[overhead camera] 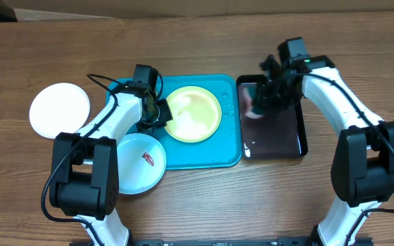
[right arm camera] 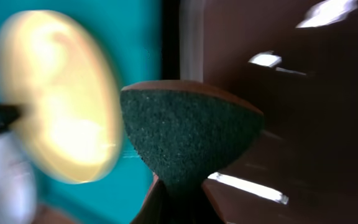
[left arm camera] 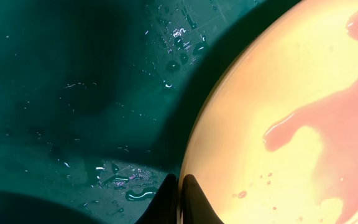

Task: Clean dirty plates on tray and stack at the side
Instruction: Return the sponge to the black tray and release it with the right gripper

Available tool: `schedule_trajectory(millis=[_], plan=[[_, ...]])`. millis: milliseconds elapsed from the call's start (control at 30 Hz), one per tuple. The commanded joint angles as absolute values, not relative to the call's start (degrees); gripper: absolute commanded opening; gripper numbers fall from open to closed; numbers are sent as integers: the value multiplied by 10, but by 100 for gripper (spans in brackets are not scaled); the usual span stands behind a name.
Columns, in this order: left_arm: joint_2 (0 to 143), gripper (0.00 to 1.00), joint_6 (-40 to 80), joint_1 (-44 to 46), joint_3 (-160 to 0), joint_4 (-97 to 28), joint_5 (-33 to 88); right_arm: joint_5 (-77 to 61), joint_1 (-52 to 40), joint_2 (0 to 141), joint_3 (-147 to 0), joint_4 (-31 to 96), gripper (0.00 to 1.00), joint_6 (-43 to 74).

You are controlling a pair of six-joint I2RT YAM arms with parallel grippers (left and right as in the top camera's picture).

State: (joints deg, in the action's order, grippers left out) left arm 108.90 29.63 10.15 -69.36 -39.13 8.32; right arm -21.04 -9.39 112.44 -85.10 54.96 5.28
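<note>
Left gripper [overhead camera: 159,115]: closed on the rim of the yellow-green plate [overhead camera: 192,114]. In the left wrist view the two fingertips [left arm camera: 192,194] are seen pinched together across the plate's edge. The plate is probably held this way so that it is steadied for scrubbing.

Yellow-green plate: held at its left rim over the turquoise tray [overhead camera: 207,156]. A spread of red-pink liquid is seen on its face [left arm camera: 316,124], so it is judged not yet clean.

Turquoise tray: water droplets are scattered on its floor [left arm camera: 135,177]. Drips are thus caught by the tray and kept off the wooden table [overhead camera: 204,205].

Right gripper [overhead camera: 260,102]: clamped on a sponge [right arm camera: 185,134], whose dark green scouring face is turned back toward the gripper. It is placed over the glossy black tray [overhead camera: 282,133], just beside the turquoise tray. The right wrist view is blurred, so finer detail cannot be told.

Blue plate [overhead camera: 141,162]: placed at the turquoise tray's lower-left corner and overlapping its rim. A red-brown smear [overhead camera: 149,160] is shown on it, so cleaning is judged outstanding.

White plate [overhead camera: 60,111]: laid on the table, well apart from the tray on the left. No smear can be made out, so it is taken as cleaned and as the base of the stack.

Step in hand: the sponge is judged due to be released over the black tray.
</note>
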Motion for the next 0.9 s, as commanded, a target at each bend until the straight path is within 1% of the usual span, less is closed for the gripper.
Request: schedule_trajectory(millis=[0, 133, 267, 333, 367, 400, 467, 533, 567, 600, 633, 767, 867], plan=[[1094, 6, 283, 105, -690, -389, 85, -63, -90, 1118, -857, 562, 4, 27], [1094, 6, 283, 105, -690, -389, 86, -21, -90, 1120, -854, 567, 4, 27], [1094, 7, 283, 105, -690, -390, 86, -11, -90, 1121, -846, 552, 5, 27], [1094, 8, 283, 105, -690, -390, 86, -11, -90, 1121, -842, 548, 17, 27], [1094, 9, 283, 105, -690, -390, 86, -11, -90, 1121, -840, 547, 33, 27], [1094, 10, 283, 105, -690, -390, 86, -11, -90, 1121, -839, 548, 46, 27], [1094, 17, 283, 105, -690, -389, 86, -13, -90, 1121, -839, 548, 66, 27], [1094, 27, 283, 105, -690, -389, 86, -14, -90, 1121, -841, 547, 71, 28], [1094, 33, 283, 105, -690, -389, 86, -14, -90, 1121, -844, 547, 71, 29], [1094, 37, 283, 105, -690, -389, 86, -14, -88, 1121, -850, 548, 71, 34], [1094, 39, 283, 105, -690, -389, 86, -14, -86, 1121, -855, 550, 71, 42], [1094, 41, 283, 105, -690, -389, 84, -13, -67, 1120, -894, 562, 73, 64], [1094, 43, 283, 105, -690, -387, 84, -11, -44, 1120, -914, 557, 79, 77]])
